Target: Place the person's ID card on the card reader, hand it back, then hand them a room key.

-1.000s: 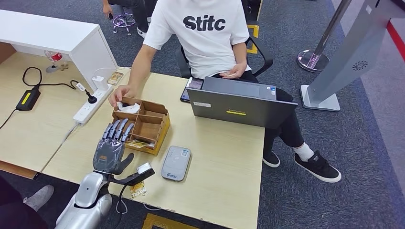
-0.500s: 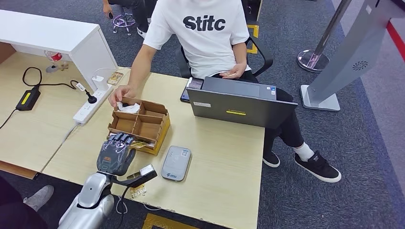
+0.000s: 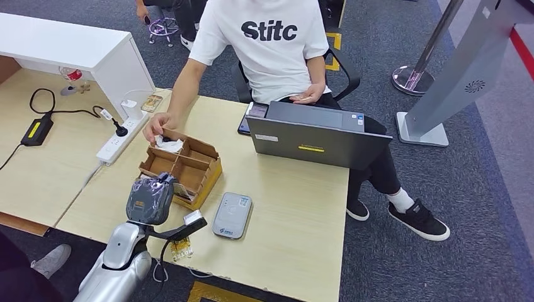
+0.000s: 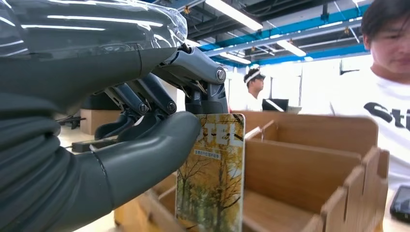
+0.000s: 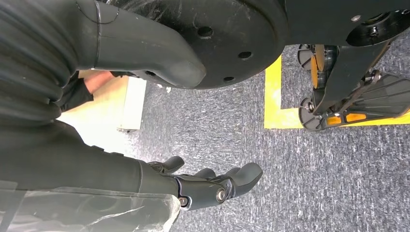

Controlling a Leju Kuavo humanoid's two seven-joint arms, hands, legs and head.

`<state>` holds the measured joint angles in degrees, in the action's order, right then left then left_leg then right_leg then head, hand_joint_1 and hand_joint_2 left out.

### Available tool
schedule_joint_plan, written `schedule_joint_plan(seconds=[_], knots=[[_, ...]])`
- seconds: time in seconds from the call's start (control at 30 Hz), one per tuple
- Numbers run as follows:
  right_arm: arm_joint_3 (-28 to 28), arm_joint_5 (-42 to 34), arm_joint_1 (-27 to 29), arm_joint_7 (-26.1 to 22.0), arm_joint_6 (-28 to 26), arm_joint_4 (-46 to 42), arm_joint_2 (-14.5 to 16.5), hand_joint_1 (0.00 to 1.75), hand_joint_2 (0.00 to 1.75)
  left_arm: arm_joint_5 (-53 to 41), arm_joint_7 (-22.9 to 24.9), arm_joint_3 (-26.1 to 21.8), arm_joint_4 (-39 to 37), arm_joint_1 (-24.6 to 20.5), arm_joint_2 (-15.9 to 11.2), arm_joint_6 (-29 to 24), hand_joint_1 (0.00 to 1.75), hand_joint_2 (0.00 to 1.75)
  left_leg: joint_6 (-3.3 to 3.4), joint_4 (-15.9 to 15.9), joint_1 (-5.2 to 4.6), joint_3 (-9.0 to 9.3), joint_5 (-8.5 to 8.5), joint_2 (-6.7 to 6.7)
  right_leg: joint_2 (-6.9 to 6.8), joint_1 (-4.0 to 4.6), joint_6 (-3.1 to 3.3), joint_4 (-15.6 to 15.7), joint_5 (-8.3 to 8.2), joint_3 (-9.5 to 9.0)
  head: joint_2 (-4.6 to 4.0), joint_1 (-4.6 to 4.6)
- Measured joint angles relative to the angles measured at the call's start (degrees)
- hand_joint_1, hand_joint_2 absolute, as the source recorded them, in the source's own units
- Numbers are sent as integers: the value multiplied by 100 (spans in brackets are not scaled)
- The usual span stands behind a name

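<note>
room-key step in hand: left hand (image 4: 121,145) pinching room key (image 4: 211,176) upright in cardboard organiser (image 3: 189,165). right hand (image 5: 212,186) hanging, loosely spread, holding nothing. next: lift key clear, extend to person (image 3: 264,44).

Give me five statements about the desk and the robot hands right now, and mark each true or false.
1. The left robot hand pinches a card with a picture of autumn trees. True.
2. The card reader has a card lying on it. False: its top is bare.
3. The cardboard organizer sits between the power strip and the laptop. True.
4. The person's hand rests on the laptop. False: it rests at the far corner of the cardboard organizer.
5. The right robot hand holds a room key. False: it hangs with nothing in it, fingers apart, above the carpet.
</note>
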<state>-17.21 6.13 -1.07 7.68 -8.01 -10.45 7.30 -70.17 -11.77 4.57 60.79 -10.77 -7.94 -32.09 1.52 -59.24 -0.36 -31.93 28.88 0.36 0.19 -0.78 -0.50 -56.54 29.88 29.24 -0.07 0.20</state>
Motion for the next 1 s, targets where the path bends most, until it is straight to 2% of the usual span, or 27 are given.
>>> schedule_joint_plan(seconds=[0.47, 1.0], knots=[[-52, 55, 0, 6, -4, 0, 1, 0, 175, 26, 268, -19, 668, -213, -239, 191, 175, 175, 0, 0, 0, 0, 0, 0, 0, 0, 0, -1, 0, -1, 0, 0], [-103, 95, 0, 21, -4, 0, 13, 0, 175, 58, 369, -74, 776, -220, -288, 190, 175, 175, 0, 0, 0, 0, 0, 0, -1, 0, 0, -1, 0, -1, 0, 0]])
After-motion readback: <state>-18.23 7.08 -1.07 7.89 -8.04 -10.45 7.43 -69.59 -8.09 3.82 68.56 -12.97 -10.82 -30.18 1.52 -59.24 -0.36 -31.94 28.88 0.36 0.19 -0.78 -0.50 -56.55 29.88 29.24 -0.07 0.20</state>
